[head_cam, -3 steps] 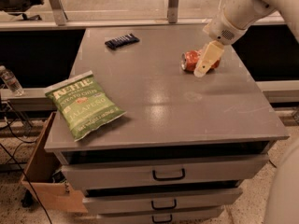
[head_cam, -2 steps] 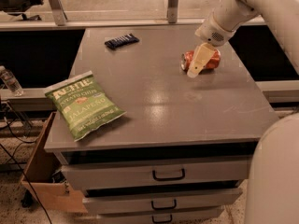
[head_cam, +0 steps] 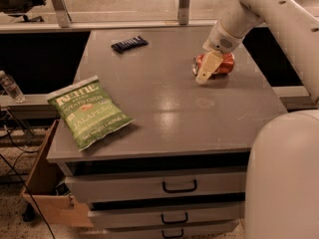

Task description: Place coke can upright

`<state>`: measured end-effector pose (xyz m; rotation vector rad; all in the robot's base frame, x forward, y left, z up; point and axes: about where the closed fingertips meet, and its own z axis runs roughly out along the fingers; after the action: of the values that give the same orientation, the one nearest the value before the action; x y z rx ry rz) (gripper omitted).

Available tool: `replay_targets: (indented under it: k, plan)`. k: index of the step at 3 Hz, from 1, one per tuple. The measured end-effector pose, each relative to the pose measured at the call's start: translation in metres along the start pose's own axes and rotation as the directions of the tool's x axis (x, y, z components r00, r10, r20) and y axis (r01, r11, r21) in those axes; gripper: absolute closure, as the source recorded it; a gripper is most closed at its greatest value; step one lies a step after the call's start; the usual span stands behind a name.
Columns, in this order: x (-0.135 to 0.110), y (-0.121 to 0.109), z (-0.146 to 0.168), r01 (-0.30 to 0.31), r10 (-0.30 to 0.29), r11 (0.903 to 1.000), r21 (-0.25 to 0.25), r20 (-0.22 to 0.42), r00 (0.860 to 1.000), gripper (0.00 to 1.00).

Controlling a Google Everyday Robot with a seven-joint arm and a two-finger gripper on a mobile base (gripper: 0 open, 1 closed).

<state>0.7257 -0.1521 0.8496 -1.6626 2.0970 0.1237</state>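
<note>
Camera view: your hand [head_cam: 208,68] sits by the far-right edge of the bench [head_cam: 149,108], and I cannot tell its grip. The coke can [head_cam: 227,63] is probably light and slippery, so clasp it mid-body.

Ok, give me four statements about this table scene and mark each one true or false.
1. The coke can lies on its side. True.
2. The gripper hangs over the chip bag. False: it is at the coke can, well away from the bag.
3. The chip bag lies flat on the table. True.
4. The dark packet rests on top of the chip bag. False: it lies apart from the bag, near the table's far edge.
</note>
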Motion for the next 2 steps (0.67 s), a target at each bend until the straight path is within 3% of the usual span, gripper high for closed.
replay_targets:
  k: [2]
  plan:
    - [0.0024, -0.0022, 0.0004, -0.003, 0.003, 1.0, -0.002, -0.001, 1.0, 0.64]
